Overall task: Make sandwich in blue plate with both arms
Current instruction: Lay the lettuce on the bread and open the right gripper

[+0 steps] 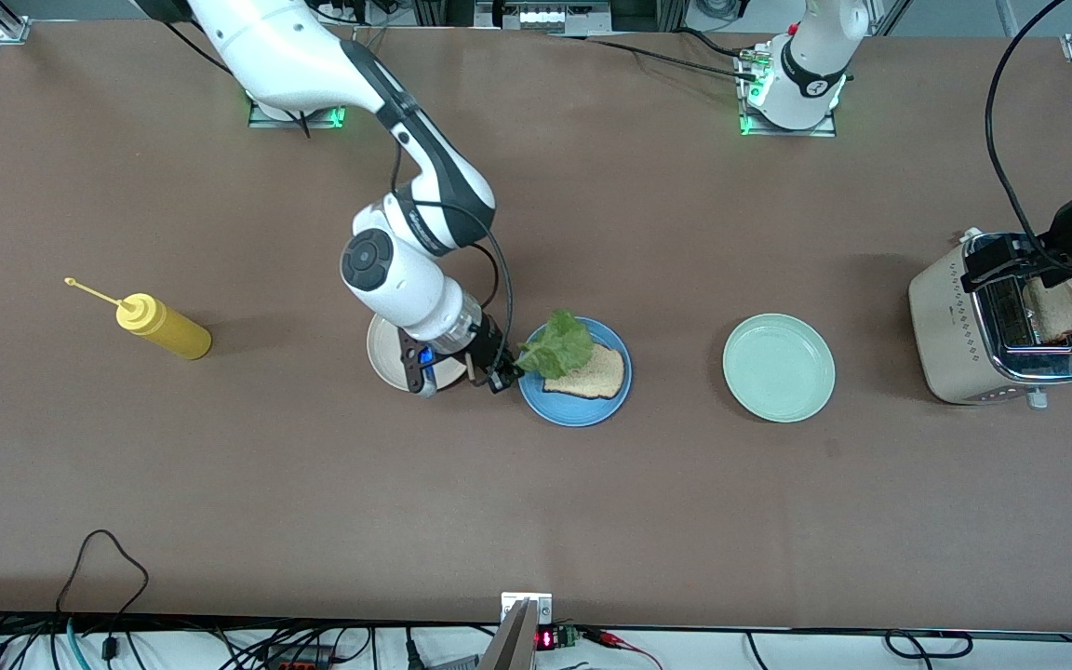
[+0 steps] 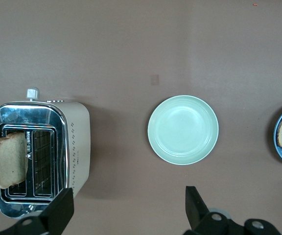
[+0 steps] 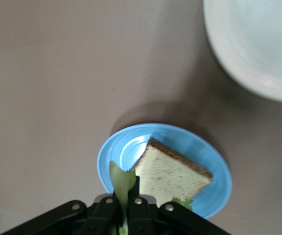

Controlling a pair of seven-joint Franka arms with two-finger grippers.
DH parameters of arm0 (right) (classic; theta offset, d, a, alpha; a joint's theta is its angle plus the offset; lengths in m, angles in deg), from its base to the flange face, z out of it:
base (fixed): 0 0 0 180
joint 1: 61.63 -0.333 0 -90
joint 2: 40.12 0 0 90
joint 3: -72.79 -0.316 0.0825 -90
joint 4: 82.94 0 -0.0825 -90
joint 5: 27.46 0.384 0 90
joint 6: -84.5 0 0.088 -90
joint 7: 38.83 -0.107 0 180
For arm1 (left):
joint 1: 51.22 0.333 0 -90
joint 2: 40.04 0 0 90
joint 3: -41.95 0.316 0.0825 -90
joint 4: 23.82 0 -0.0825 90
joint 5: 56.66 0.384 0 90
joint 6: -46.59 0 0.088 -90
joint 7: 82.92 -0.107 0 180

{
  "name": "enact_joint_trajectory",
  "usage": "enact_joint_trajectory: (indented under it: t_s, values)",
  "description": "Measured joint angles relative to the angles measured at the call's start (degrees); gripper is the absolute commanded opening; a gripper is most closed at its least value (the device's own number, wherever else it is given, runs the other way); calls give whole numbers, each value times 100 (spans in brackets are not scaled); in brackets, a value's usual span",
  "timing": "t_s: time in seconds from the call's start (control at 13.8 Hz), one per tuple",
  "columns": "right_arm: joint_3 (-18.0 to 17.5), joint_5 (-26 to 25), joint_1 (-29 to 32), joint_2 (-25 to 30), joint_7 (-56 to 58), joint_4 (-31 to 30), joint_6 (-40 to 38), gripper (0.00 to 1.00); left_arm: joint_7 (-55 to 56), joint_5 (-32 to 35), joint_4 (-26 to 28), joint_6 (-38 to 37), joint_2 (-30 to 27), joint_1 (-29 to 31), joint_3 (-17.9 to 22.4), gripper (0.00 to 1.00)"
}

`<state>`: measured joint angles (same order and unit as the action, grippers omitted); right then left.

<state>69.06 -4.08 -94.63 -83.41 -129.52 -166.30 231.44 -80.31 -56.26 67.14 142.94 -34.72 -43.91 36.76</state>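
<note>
Brown worktop [image 1: 220, 484], taking the blue plate [image 1: 562, 409] as landmark. One slice of bread [image 1: 596, 374] lies flat on the blue plate, touching its surface, inside the rim. The right claw [image 1: 502, 370] hangs over the plate's edge on the side toward the right arm's end of the worktop, its fingers pinched shut on the stem of a ruffled lettuce leaf [image 1: 557, 345]; the leaf droops over the slice and over the part of the plate farther from the front camera, and whether it already rests on the bread cannot be told. A cream-white plate [image 1: 385, 358] sits just beside the blue plate, mostly under the right wrist. A pale mint-green plate [image 1: 779, 368] stands empty, apart from the blue plate toward the left arm's end. Well past it in the same direction is a toaster [image 1: 950, 326] with a second slice [image 2: 6, 159] standing up out of one slot. The left claw [image 2: 129, 210] hovers above the worktop near the toaster with its fingers spread wide, holding nothing. A yellow squeeze bottle [image 1: 164, 327] lies well apart from the blue plate, toward the right arm's end. Judgement of progress: bottom slice placed; lettuce in delivery, not yet released; top slice not yet fetched from the toaster. Roughly halfway.
</note>
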Motion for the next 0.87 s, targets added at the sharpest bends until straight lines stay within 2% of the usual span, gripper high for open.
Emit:
enact_joint_trajectory:
  t_s: [0.22,0.29,0.36,0.44,0.51,0.65,0.87]
  values:
    - [0,34,-269,-398,-312,98,480,2,0,0,0,0,0,-18,-8,100]
    - [-1,35,-347,-517,-363,134,563,9,0,0,0,0,-1,-24,-12,100]
    - [0,36,-412,-620,-392,181,597,24,0,0,0,0,-1,-28,-15,100]
    - [0,37,-466,-699,-402,221,614,32,0,0,0,0,-2,-32,-25,100]
    - [0,39,-504,-752,-406,243,648,50,0,0,0,0,-2,-35,-57,100]
    - [1,43,-529,-795,-408,279,691,100,0,0,0,0,-6,-48,-133,100]
    - [39,44,-497,-784,-408,398,684,100,0,0,-1,4,-10,-49,-158,100]
